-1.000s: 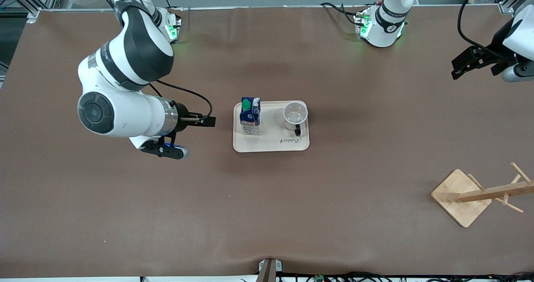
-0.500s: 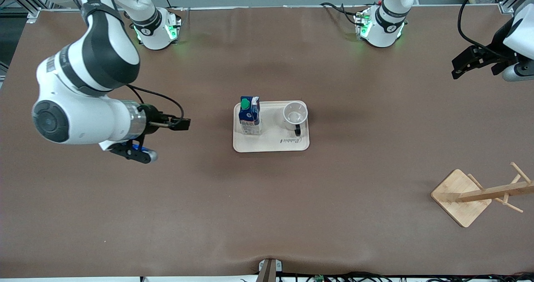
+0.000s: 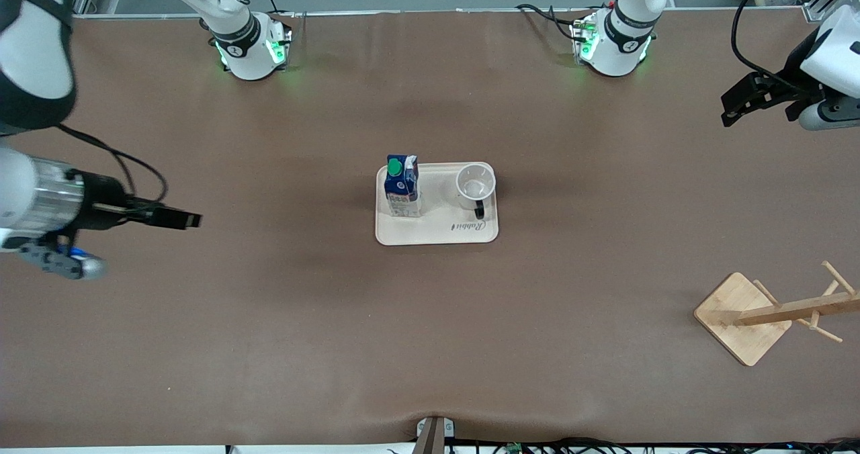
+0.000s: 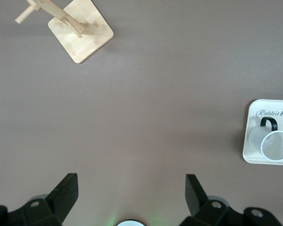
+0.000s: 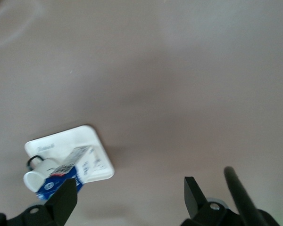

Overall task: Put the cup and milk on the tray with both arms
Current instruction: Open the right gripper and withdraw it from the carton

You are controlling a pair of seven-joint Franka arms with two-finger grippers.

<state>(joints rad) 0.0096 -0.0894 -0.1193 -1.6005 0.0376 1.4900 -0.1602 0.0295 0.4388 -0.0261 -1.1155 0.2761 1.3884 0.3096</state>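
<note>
While the brown bench (image 3: 269, 346) holds a wooden rack at right, the right hand (image 3: 176, 219) has drawn back to the frame's left edge, fingers apart and empty. Left hand (image 3: 742, 99) waits upper right, fingers apart; milk (image 3: 402, 187) and cup (image 3: 476, 184) stand on the tray (image 3: 437, 232), mid-frame.

From my right wrist camera I see the right gripper (image 5: 130, 195) spread wide and holding nothing, over the brown table (image 5: 179, 70). The tray (image 5: 80, 141) carries the milk (image 5: 68, 172) just beside the cup (image 5: 37, 175).
</note>
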